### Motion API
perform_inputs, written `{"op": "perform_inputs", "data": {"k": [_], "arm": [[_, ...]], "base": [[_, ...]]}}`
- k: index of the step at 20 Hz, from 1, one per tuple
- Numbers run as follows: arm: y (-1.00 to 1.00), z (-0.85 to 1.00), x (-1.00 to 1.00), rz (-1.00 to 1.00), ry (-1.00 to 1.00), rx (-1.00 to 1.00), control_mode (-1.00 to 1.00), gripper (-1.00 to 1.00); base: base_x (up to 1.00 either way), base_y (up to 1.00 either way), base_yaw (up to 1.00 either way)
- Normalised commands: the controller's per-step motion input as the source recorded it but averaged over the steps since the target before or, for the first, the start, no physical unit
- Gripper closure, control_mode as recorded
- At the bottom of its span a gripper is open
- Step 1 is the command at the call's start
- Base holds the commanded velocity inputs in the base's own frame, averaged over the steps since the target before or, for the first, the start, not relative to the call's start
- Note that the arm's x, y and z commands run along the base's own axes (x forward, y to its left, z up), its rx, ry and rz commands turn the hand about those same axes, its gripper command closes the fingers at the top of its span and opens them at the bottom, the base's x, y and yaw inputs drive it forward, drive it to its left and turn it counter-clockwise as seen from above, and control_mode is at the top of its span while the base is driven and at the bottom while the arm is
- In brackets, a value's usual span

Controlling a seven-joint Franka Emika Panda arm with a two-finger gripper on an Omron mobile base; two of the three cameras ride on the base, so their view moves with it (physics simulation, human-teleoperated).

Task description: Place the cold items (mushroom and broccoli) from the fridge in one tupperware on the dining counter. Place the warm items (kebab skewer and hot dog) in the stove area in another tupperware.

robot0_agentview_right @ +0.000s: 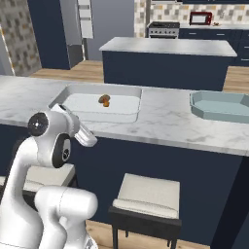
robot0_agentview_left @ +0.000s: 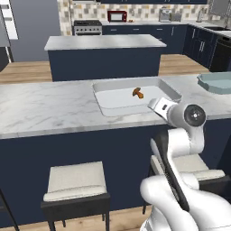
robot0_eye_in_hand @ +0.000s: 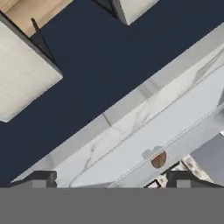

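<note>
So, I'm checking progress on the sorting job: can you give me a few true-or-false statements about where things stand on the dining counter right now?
1. The mushroom lies inside the white tupperware. True.
2. The gripper is closed on the mushroom. False: its fingers stand apart with nothing between them.
3. A second, blue-grey tupperware sits on the same counter, with nothing seen inside it. True.
4. Broccoli lies beside the mushroom in the white tupperware. False: the mushroom is the sole item in it.
5. The two tupperwares are stacked. False: they sit apart, with bare counter between them.
</note>
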Motion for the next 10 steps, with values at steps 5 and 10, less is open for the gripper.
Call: {"op": "perform_inputs", "data": {"k": [5, 10], "arm": [[0.15, 0.02, -0.68, 0.22, 0.42, -0.73, -1.0, -1.0], [-0.59, -0.25, -0.52, 0.16, 0.15, -0.07, -1.0, -1.0]], "base": [[0.0, 0.0, 0.0], [0.0, 0.0, 0.0]]}}
